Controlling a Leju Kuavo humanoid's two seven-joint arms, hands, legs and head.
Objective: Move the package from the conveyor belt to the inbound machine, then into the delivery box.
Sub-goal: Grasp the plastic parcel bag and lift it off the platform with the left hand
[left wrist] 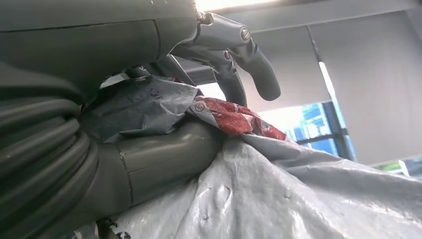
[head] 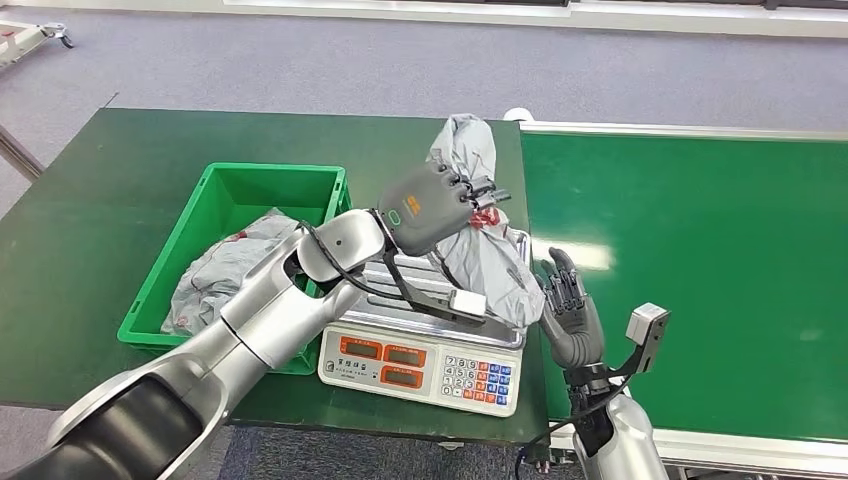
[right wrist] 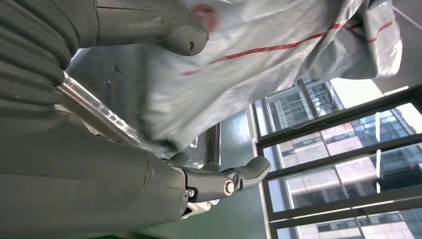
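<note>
Gripping the crumpled grey plastic mailer package [head: 480, 240] from above with my left hand [head: 430, 205], I judge the weighing step under way: it hangs bunched above the steel platform of the white electronic scale [head: 420, 365], my landmark. My right hand [head: 570, 315], fingers spread and empty, sits just right of the scale, against the package's side. Next comes a lift left of the scale into the green plastic crate [head: 235, 190], already holding another grey bag [head: 225, 270]. My left wrist view shows my thumb [left wrist: 164, 154] pinching a red-printed fold.
</note>
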